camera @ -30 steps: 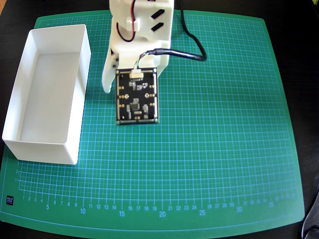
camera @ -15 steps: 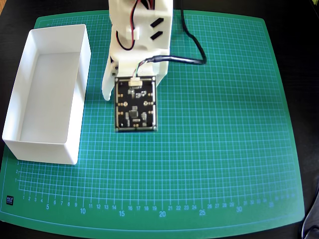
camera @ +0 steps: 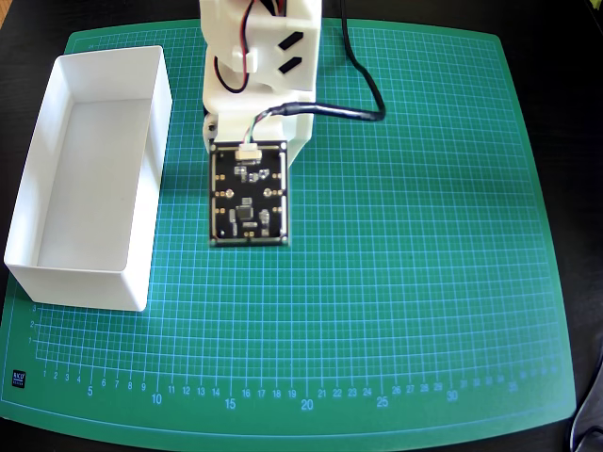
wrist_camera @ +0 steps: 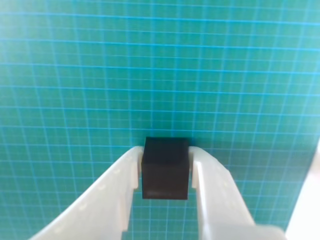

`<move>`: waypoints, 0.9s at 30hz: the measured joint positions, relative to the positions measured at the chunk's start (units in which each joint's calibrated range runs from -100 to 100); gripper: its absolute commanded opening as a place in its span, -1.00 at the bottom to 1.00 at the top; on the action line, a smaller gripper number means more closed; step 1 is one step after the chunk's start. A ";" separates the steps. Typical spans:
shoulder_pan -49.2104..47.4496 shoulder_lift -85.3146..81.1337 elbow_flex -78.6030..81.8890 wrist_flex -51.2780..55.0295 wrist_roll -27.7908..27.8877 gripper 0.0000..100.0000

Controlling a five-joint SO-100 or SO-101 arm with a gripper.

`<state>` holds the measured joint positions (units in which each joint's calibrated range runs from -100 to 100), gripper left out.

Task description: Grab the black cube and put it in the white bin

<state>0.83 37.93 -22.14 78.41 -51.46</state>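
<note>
The cube [wrist_camera: 165, 169] sits clamped between the two white fingers [wrist_camera: 215, 190] in the wrist view, above the green mat [camera: 405, 282]. Overhead, the arm [camera: 254, 85] hides it, toward the table's far edge. The bin [camera: 141, 235] lies empty along the left edge.

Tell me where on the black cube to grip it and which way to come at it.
Grip the black cube on its two opposite flat side faces, coming from above with one finger per side. The wrist view shows the gripper doing that: white fingers flank the left and right faces and seem to touch them. Those faces are parallel and plain, so the pads sit flat. The overhead view hides the cube under the arm.
</note>
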 measured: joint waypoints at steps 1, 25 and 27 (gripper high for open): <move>-0.09 0.00 0.00 0.00 -0.05 -0.96; 3.23 -25.26 0.36 15.44 0.26 -0.98; 5.32 -26.19 0.36 15.61 0.26 -0.98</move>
<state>6.15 11.73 -21.77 94.03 -51.20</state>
